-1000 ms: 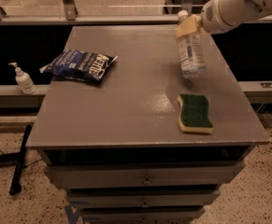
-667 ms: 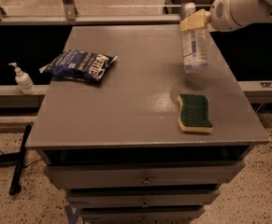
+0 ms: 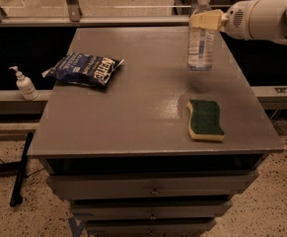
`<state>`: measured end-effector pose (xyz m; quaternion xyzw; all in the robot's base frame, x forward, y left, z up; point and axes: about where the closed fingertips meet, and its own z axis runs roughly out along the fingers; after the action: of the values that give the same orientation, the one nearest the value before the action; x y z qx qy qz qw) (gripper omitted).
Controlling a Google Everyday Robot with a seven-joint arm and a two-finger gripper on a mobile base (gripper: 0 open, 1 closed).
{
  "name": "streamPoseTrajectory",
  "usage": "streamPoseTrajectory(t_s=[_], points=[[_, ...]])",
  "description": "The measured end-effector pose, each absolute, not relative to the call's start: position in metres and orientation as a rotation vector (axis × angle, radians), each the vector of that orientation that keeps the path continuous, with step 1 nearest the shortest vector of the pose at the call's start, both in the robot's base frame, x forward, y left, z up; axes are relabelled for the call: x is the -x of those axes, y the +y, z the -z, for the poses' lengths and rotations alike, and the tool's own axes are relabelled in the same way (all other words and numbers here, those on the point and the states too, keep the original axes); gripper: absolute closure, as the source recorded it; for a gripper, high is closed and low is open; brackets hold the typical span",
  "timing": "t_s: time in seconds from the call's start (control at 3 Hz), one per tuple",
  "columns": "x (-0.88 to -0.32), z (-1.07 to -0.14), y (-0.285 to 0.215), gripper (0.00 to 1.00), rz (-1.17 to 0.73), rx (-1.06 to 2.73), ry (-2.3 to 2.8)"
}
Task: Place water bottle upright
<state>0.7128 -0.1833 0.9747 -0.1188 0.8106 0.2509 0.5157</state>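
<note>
Camera view, from the left edge: a small white pump bottle [image 3: 23,83] stands on a low ledge [image 3: 5,97] beside the table, far to the left of the jaws and lower than them. Next comes a dark blue snack bag [image 3: 84,69], lying flat on the grey table [image 3: 133,117], well to the left of the jaws and somewhat nearer the camera. The middle of the tabletop lies below and left of the jaws. The water bottle [image 3: 200,46] is held upright between the jaws over the far right part of the table. Its white cap rises above them and its labelled body hangs straight down below them. Its base looks just clear of the tabletop, with a dim shadow under it. The gripper [image 3: 204,19] comes in from the right, and its pale jaws are closed around the bottle's shoulder, just under the cap. A green and yellow sponge [image 3: 205,120] lies flat on the table, below the jaws and nearer the camera, apart from the bottle. The white arm [image 3: 261,18] runs from the jaws out to the right edge. Drawers [image 3: 153,189] sit under the tabletop at the front
</note>
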Motion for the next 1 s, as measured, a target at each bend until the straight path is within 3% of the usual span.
streamPoseTrajectory(t_s=[0.67, 1.0], points=[[-0.713, -0.994, -0.16, 1.0, -0.603, 0.372, 1.769], [-0.716, -0.989, -0.186, 1.0, -0.646, 0.322, 1.738]])
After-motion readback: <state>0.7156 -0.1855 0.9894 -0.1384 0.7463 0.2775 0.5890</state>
